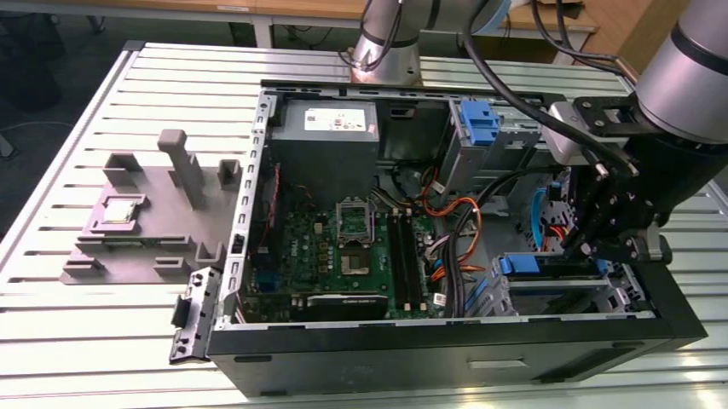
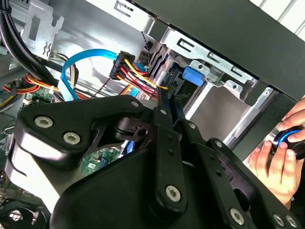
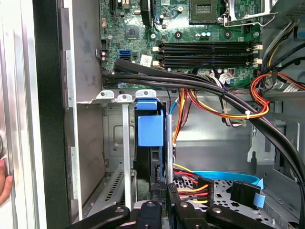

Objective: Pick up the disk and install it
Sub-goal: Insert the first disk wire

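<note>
- While the arm reaches into the open computer case (image 1: 455, 358) on the table (image 1: 68, 341), the pincer (image 1: 594, 249) sits low in the drive-bay corner, at about 4 o'clock on the exterior view's clock face.
- Pincer state: jaws drawn close together. In the first wrist view they flank the near end of the disk (image 3: 150, 126). I judge them clamped across its thin edge; the contact itself is partly hidden.
- Disk position: it stands on edge inside the metal drive cage (image 3: 125, 143), between the cage rails. Its blue carrier tab is at the end far from the pincer.
- Key relation, exterior view: the disk's long axis runs roughly 9 o'clock to 3 o'clock. The blue tab (image 1: 526, 265) is at the 9 o'clock end and the pincer is over the 3 o'clock end. The disk therefore lies straight ahead of the pincer, in line with its jaws.
- Judgement: the disk looks well into the bay. I cannot tell whether it is fully seated.
- Nearby: orange and red cables (image 3: 214, 112) cross just beside the cage. The motherboard (image 1: 341, 247) lies toward 9 o'clock, and a spare blue bracket (image 1: 483, 119) sits at about 11 o'clock.
- A person's hand (image 2: 276, 162) rests outside the case wall, apart from the pincer.
</note>
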You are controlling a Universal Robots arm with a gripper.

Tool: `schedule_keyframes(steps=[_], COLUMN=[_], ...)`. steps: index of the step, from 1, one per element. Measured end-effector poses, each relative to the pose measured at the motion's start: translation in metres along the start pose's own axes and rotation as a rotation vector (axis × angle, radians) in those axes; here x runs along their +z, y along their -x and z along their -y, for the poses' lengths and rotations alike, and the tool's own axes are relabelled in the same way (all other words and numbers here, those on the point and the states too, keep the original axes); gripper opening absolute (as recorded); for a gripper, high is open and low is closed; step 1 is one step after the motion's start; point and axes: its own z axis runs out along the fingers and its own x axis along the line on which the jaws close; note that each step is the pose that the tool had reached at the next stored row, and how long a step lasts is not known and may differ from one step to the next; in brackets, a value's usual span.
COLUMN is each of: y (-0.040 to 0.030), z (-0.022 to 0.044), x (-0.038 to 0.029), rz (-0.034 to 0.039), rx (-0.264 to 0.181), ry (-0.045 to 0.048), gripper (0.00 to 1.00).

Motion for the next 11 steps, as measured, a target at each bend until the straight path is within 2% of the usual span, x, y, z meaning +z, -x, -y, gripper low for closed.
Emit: schedule_keyframes(steps=[11], y=[-0.0024], z=[0.0001], x=[0.0001], rz=[-0.0001], rx=[0.002], ry=[0.0000], gripper=[0.17])
